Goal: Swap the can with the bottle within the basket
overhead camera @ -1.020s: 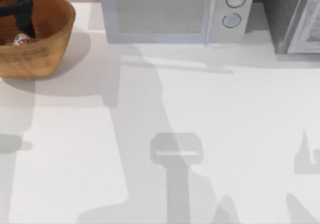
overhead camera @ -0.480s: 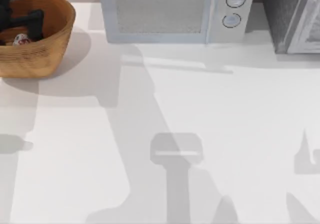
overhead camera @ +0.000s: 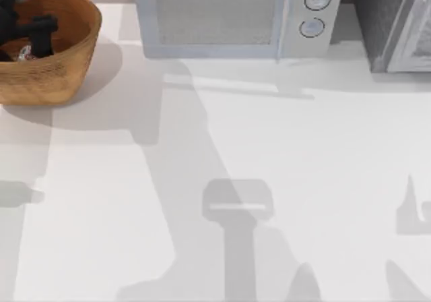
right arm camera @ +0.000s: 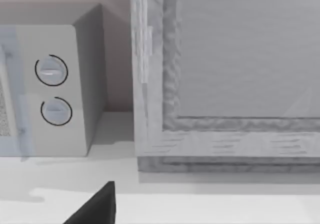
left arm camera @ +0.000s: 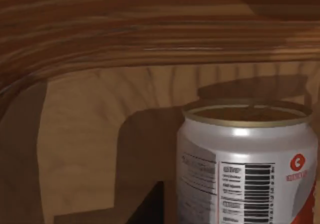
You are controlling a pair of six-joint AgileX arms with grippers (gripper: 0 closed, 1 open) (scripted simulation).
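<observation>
The orange-brown woven basket point(overhead camera: 67, 59) stands at the table's far left corner. Inside it, near the left side, stands the small white can point(overhead camera: 25, 52) with red marks. My left gripper point(overhead camera: 34, 29) is down inside the basket, just above and behind the can. In the left wrist view the can point(left arm camera: 250, 164) stands upright and very close, silver-white with a barcode and a gold-tan top, against the basket's inner wall point(left arm camera: 90, 134). The bottle is hidden. A dark corner of my right gripper point(right arm camera: 95, 209) shows in the right wrist view, far from the basket.
A pale microwave point(overhead camera: 232, 15) stands along the back edge, with two round knobs point(overhead camera: 315, 12). A grey cabinet point(overhead camera: 397, 22) fills the back right corner. Shadows of the arms lie across the white tabletop point(overhead camera: 269, 147).
My left gripper has turned and shifted a little toward the front inside the basket, staying over the can. The can and the basket have not moved.
</observation>
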